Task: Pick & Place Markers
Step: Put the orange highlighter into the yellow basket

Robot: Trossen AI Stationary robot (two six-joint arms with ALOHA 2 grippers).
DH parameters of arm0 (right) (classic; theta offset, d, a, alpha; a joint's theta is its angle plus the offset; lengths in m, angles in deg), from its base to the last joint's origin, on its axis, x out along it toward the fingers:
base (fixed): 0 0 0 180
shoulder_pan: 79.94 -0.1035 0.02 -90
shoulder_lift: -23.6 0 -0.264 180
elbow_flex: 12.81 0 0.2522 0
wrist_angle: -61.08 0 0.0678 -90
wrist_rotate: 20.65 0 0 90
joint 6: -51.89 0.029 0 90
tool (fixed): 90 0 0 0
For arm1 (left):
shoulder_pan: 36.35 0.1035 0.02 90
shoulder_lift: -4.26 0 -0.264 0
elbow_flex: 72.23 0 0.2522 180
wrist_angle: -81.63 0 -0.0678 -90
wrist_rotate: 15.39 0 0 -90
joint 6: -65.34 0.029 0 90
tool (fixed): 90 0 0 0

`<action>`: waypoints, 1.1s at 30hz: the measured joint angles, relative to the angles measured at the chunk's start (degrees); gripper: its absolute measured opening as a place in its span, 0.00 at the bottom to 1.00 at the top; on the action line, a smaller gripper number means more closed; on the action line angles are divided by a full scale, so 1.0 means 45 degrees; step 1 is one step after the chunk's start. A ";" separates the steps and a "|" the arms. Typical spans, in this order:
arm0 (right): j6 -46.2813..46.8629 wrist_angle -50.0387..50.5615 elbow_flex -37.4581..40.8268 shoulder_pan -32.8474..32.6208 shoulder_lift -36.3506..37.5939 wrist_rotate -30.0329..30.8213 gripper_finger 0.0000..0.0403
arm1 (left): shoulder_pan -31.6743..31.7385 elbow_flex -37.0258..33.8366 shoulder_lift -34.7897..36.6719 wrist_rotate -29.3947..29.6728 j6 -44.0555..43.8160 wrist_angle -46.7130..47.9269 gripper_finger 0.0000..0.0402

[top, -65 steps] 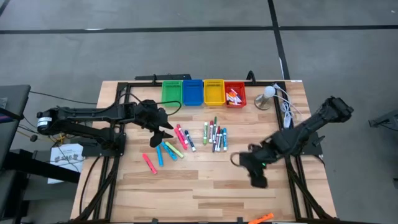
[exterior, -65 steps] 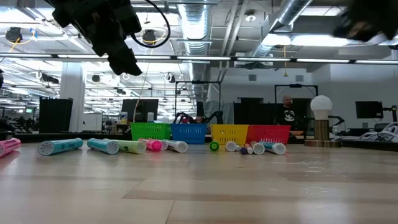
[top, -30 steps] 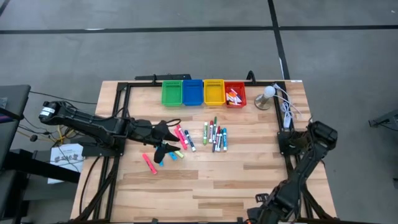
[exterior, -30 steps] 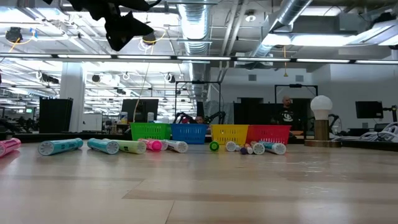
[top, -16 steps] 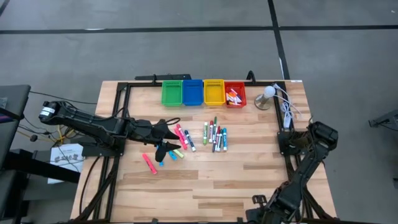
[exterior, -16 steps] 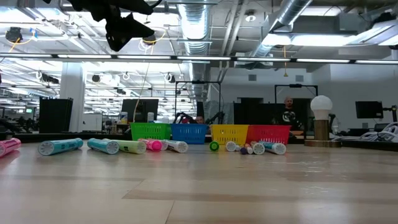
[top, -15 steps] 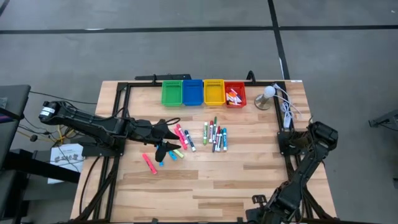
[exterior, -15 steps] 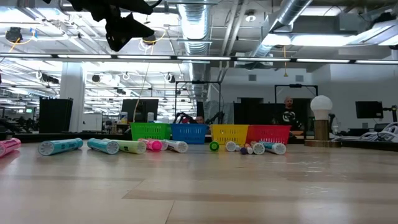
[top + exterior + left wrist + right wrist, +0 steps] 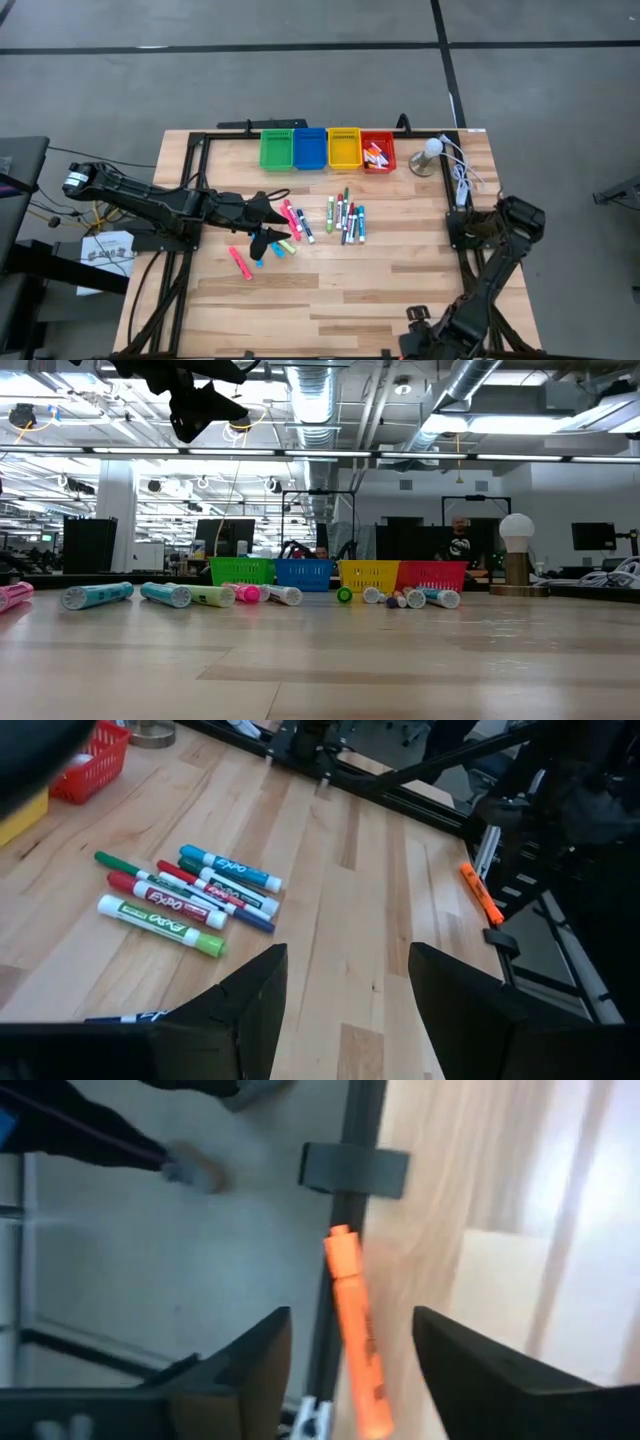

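Note:
Several markers [image 9: 345, 218] lie in a row on the table's middle, and more markers [image 9: 290, 222] lie left of them. My left gripper [image 9: 272, 238] hovers open above that left group with nothing between its fingers [image 9: 260, 990]. An orange marker [image 9: 355, 1350] lies along the black frame rail at the table's near edge. My right gripper [image 9: 415, 345] hangs over it, pointing down and open. Its fingers stand on either side of the orange marker, and no touch shows.
Green [image 9: 276, 150], blue [image 9: 309, 149], yellow [image 9: 343, 149] and red [image 9: 378, 152] bins line the far edge; the red one holds markers. A lamp [image 9: 430, 155] and cables stand at the far right. Bare wood lies between the markers and the near edge.
Since about two seconds ago my right gripper has swung from the table's right middle to the near edge. My left gripper has shifted a little toward the near edge, over the left markers. In the last second both arms have kept their places, and no marker has moved.

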 joint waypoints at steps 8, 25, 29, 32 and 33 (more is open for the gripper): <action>-0.0801 0.0242 0.0000 -0.0666 0.0000 0.1815 0.58 | 0.0000 0.0000 0.0000 0.0048 -0.0053 0.0000 0.52; -0.0789 0.0125 0.0015 -0.0976 -0.1779 0.1393 0.57 | 0.0005 0.0000 0.0000 0.0043 -0.0257 0.0002 0.52; -0.0786 0.0188 0.0015 -0.1124 -0.2105 0.1346 0.57 | 0.0000 0.0000 0.0000 0.0043 -0.0291 0.0005 0.52; -0.0781 0.0195 0.0015 -0.1249 -0.2264 0.1192 0.57 | -0.0035 0.0000 0.0000 0.0041 -0.0291 0.0005 0.52; -0.0781 0.0198 0.0015 -0.1299 -0.2288 0.1149 0.57 | -0.0034 0.0000 0.0000 0.0038 -0.0291 0.0005 0.52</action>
